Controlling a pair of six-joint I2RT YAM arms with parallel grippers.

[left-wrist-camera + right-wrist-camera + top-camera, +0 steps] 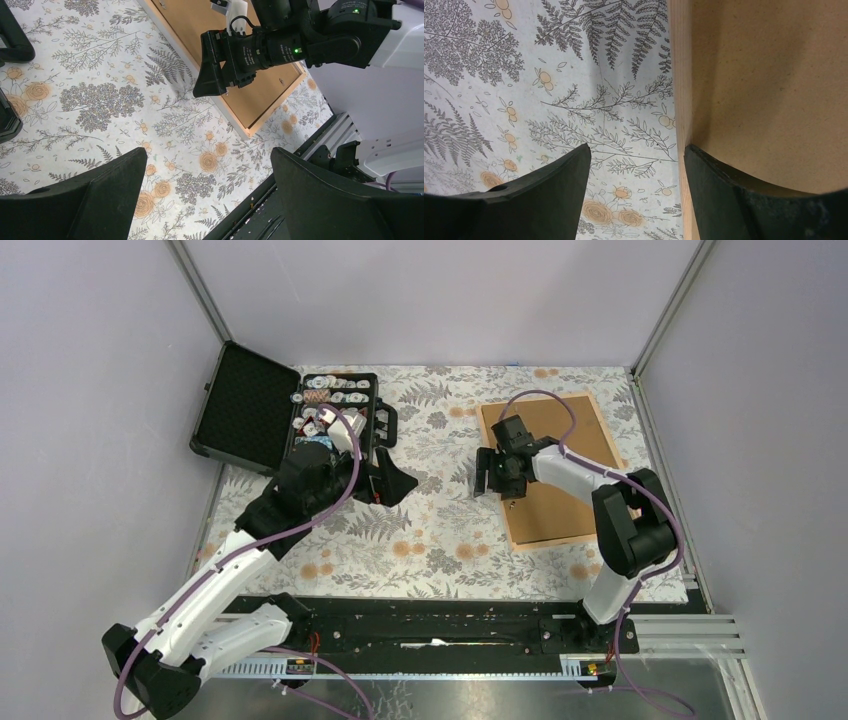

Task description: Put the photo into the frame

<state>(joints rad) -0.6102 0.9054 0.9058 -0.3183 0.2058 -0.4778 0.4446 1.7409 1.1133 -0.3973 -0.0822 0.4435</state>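
the frame (548, 542) lies flat on the far right part of the table, turned a little out of square with the table edges, its thin light-wood rim around a plain brown backing board (565, 505) that faces up and fills the whole opening; what lies under the board cannot be seen. the right gripper (636, 149) hangs low over the frame's left side rail, near the middle of its length, pointing down. its jaws are apart and straddle the rail: one finger (549, 200) is over the cloth just outside the frame and the other is over the board just inside it, and nothing is clamped between them. the frame rests on a floral tablecloth (440, 530) printed with grey ferns and orange flowers. well to the left, the left gripper (207, 152) hovers above bare cloth with its jaws spread wide and nothing in them. just behind it, at the far left, stands an open black poker chip case (335, 405) with its foam-lined lid (245, 405) thrown back to the left
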